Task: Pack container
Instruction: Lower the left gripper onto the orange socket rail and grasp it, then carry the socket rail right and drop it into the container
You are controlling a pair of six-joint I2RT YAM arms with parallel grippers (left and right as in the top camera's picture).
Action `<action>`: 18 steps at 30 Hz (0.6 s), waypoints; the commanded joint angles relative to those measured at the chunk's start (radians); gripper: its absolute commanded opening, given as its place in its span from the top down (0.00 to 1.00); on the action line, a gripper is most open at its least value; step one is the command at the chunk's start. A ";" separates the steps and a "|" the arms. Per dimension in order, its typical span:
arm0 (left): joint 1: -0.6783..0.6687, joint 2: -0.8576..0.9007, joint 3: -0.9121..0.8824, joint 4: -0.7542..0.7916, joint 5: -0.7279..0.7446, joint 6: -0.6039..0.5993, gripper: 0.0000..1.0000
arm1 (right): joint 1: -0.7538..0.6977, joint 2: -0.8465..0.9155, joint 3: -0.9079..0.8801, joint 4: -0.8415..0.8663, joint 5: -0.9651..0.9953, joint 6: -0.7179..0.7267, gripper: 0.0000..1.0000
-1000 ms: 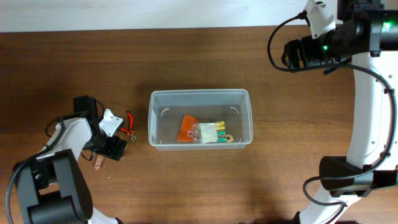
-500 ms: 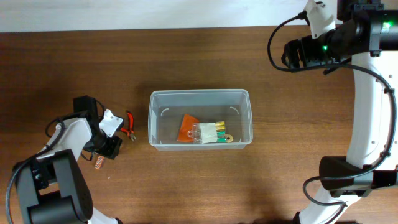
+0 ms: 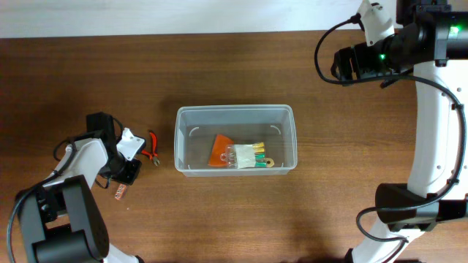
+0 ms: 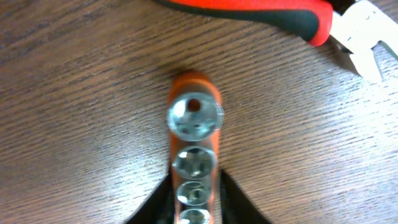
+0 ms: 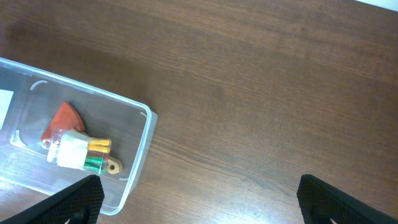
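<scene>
Bright even light, soft shadows; socket rail (image 4: 193,118) sl. blurry, left wrist view.

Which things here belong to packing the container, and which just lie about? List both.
Job: container; socket rail in the left claw; orange piece and white pack already inside.
Lying about: pliers on the table, untouched, perhaps next; right claw, open and empty.

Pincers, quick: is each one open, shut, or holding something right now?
Left pincer: closed on the orange socket rail.
Right pincer: open, holding nothing.
</scene>
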 commanded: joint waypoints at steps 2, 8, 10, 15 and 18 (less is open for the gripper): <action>0.003 0.052 -0.030 0.000 0.009 0.006 0.85 | -0.001 0.003 -0.005 -0.001 -0.009 0.010 0.01; 0.003 0.052 -0.029 0.000 0.040 0.005 0.98 | -0.002 0.003 -0.005 -0.001 -0.004 0.009 0.01; 0.003 0.052 -0.026 0.000 0.050 0.005 0.98 | -0.002 0.003 -0.005 -0.001 0.007 0.009 0.01; 0.003 0.039 0.057 -0.054 0.050 -0.064 0.98 | -0.001 0.003 -0.005 -0.001 0.006 0.009 0.01; 0.002 0.021 0.174 -0.150 0.050 -0.104 0.98 | -0.001 0.002 -0.005 -0.001 0.006 0.009 0.01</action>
